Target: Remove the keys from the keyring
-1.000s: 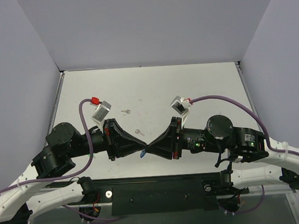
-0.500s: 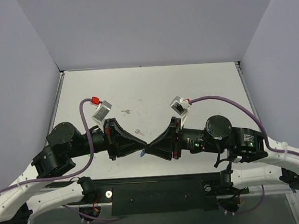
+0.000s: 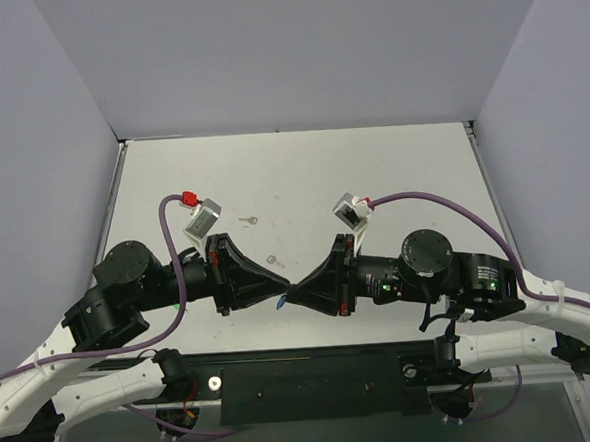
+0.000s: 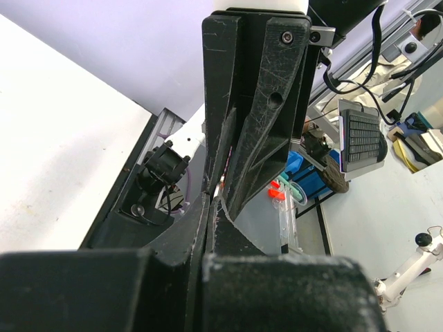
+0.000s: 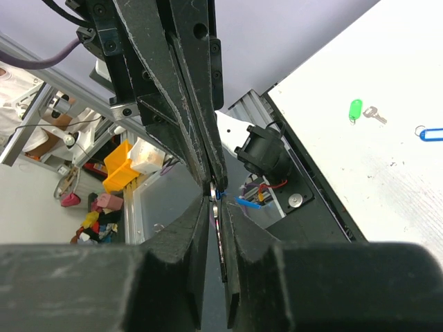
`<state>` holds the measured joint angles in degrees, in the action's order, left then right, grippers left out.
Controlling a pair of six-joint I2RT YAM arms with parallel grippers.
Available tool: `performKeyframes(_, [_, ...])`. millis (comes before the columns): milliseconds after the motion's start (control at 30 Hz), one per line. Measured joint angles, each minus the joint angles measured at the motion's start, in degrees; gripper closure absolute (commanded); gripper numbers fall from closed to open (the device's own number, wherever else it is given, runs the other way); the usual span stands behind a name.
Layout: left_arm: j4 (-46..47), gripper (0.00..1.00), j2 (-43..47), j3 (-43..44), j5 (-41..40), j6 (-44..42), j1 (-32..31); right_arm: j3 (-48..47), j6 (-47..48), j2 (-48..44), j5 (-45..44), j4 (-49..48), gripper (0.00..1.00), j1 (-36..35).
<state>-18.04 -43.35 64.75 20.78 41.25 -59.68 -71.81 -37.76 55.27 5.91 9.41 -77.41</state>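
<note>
My two grippers meet tip to tip high over the near middle of the table. The left gripper (image 3: 277, 286) is shut on the keyring, of which a bit of blue tag (image 3: 282, 303) pokes out below the tips. In the left wrist view its fingers (image 4: 210, 200) are pressed together with a thin wire ring (image 4: 225, 207) at the tips. The right gripper (image 3: 298, 290) is shut on a thin flat silver key (image 5: 219, 225), seen edge-on between its jaws (image 5: 216, 205), with the blue tag (image 5: 221, 196) just beyond.
Two small silver keys (image 3: 248, 221) (image 3: 274, 261) lie on the table behind the grippers. The right wrist view shows a green tag (image 5: 355, 109) beside a silver key (image 5: 374, 115) and another blue tag (image 5: 430, 133) on the table. Walls enclose three sides.
The right arm's elbow and wrist have shifted slightly left. Both grippers stay shut and tip to tip at the same spot.
</note>
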Motion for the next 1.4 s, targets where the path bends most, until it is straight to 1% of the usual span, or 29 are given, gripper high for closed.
performKeyframes(100, [-0.2, 1.0, 0.0, 0.0, -0.1, 0.0, 0.0, 0.1, 0.0, 0.0, 0.0, 0.0, 0.97, 0.0])
performKeyframes(133, [-0.2, 1.0, 0.0, 0.0, -0.1, -0.1, 0.0, 0.1, 0.0, 0.0, 0.0, 0.0, 0.99, 0.0])
performKeyframes(367, [-0.2, 1.0, 0.0, 0.1, 0.3, -0.1, 0.0, 0.1, -0.1, -0.1, 0.0, 0.0, 1.0, 0.0])
performKeyframes(400, [-0.2, 0.96, 0.0, 0.1, 0.4, -0.1, 0.0, 0.1, -0.1, -0.1, 0.0, 0.0, 1.0, 0.0])
performKeyframes(433, [-0.2, 0.79, 0.0, 0.1, 0.4, -0.1, 0.0, 0.1, -0.1, -0.1, 0.0, 0.0, 1.0, 0.0])
performKeyframes(467, [-0.2, 0.67, 0.0, 0.1, 0.4, -0.1, 0.0, 0.2, -0.1, -0.1, 0.0, -0.1, 1.0, 0.0])
performKeyframes(500, [-0.1, 0.39, 0.0, 0.1, 0.4, -0.3, 0.0, 0.2, -0.1, -0.2, 0.0, -0.1, 1.0, 0.0])
performKeyframes(533, [-0.2, 0.22, 0.0, 0.1, 0.2, -0.5, 0.0, 0.2, 0.0, -0.2, 0.0, -0.2, 1.0, 0.0])
performKeyframes(667, [-0.4, 0.2, 0.0, 0.2, -0.9, -0.3, 0.0, 1.2, 0.1, -0.6, -0.1, -0.3, 1.0, 0.0])
performKeyframes(833, [-3.3, 0.19, 0.5, 1.8, -5.2, -0.9, 0.0, 2.9, 0.3, -1.4, -0.2, -0.3, 1.0, 0.0])
performKeyframes(900, [-4.3, 0.21, 1.0, 2.5, -6.5, -1.2, 0.0, 3.2, 0.3, -2.0, -0.2, -0.5, 1.0, 0.0])
performKeyframes(1033, [-6.4, 0.31, 1.4, 4.7, -7.8, -1.6, 0.0, 4.7, 0.5, -4.1, -0.2, -1.7, 1.0, 0.0])
performKeyframes(1167, [-8.0, 0.34, 0.3, 7.3, -7.1, -2.1, 0.0, 7.9, 1.5, -7.5, -0.1, -3.3, 1.0, 0.0])
performKeyframes(1400, [-8.5, 0.38, -5.0, 9.7, -1.7, -2.8, 0.0, 12.8, 3.5, -12.9, 0.6, -7.2, 1.0, 0.0])
